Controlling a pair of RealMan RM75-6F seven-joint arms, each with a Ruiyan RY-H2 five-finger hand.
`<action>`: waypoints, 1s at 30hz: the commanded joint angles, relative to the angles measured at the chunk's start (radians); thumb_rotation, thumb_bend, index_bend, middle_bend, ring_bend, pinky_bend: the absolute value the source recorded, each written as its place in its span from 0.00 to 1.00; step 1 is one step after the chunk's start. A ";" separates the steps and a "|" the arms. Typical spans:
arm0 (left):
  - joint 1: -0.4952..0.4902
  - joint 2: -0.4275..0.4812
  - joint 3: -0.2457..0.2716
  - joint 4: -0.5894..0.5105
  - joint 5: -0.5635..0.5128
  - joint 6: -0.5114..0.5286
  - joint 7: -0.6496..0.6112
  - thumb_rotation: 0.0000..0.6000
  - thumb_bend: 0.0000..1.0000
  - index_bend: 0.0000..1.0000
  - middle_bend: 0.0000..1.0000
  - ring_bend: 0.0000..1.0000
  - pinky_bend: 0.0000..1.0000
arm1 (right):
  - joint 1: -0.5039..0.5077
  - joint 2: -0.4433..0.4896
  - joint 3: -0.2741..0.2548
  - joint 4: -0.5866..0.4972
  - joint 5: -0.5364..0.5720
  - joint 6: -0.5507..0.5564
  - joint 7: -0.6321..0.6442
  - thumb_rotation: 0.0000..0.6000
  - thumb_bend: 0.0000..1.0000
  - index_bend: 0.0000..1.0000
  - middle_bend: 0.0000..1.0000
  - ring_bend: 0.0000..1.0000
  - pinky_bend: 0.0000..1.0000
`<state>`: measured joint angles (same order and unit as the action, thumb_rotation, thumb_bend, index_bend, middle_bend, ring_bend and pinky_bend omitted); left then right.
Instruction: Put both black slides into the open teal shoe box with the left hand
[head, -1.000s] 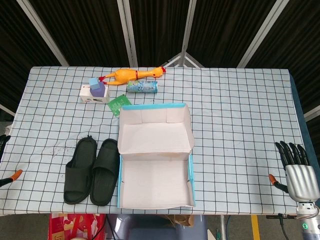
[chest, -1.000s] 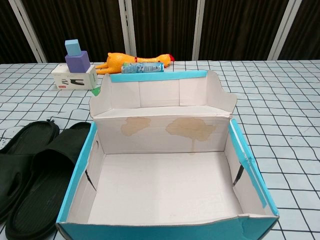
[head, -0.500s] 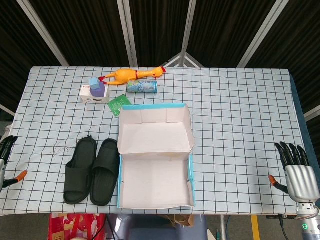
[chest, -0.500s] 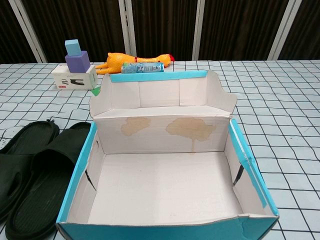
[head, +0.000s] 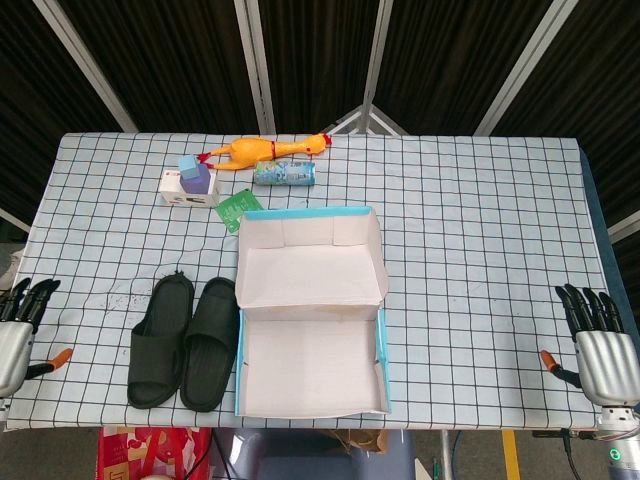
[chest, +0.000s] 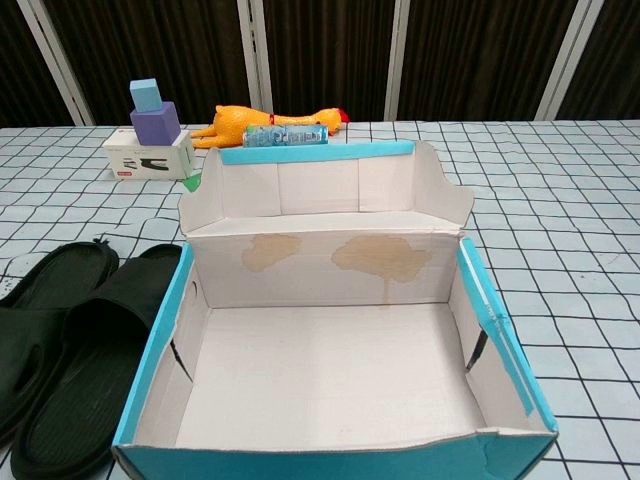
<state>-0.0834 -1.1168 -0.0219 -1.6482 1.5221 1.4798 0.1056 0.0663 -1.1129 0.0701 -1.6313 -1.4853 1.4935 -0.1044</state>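
Observation:
Two black slides lie side by side on the checked table, left of the box: the outer slide (head: 158, 342) (chest: 40, 310) and the inner slide (head: 209, 344) (chest: 95, 375), which touches the box's left wall. The teal shoe box (head: 243, 330) (chest: 330, 463) stands open and holds nothing, its lid folded back. My left hand (head: 17, 335) hovers at the table's left edge, fingers spread, well left of the slides. My right hand (head: 598, 345) hangs at the front right corner, fingers apart. Neither hand shows in the chest view.
At the back left lie a yellow rubber chicken (head: 262, 150) (chest: 270, 121), a drink can (head: 284, 174) (chest: 286, 135), a white box (head: 186, 190) (chest: 150, 155) topped with blue and purple blocks (head: 195, 174) (chest: 152, 112), and a green card (head: 238, 209).
My left hand has come up into view at the table's left edge, moving in. My right hand has slipped slightly down and to the right. Slides and box are unmoved.

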 joint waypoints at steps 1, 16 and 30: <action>-0.013 0.009 0.038 -0.045 0.041 -0.041 0.012 1.00 0.09 0.09 0.10 0.02 0.14 | 0.000 0.000 -0.001 -0.003 -0.002 -0.001 0.000 1.00 0.25 0.05 0.09 0.03 0.04; -0.061 -0.061 0.133 -0.112 0.151 -0.177 0.140 1.00 0.01 0.09 0.15 0.02 0.10 | -0.010 0.013 -0.001 -0.004 -0.007 0.015 0.028 1.00 0.25 0.05 0.09 0.04 0.04; -0.048 -0.041 0.128 -0.160 0.051 -0.203 0.302 1.00 0.01 0.05 0.14 0.02 0.08 | -0.013 0.018 -0.001 -0.001 -0.011 0.018 0.044 1.00 0.25 0.05 0.09 0.04 0.04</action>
<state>-0.1353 -1.1643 0.1109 -1.7983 1.5887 1.2770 0.3963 0.0535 -1.0951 0.0694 -1.6327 -1.4966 1.5117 -0.0601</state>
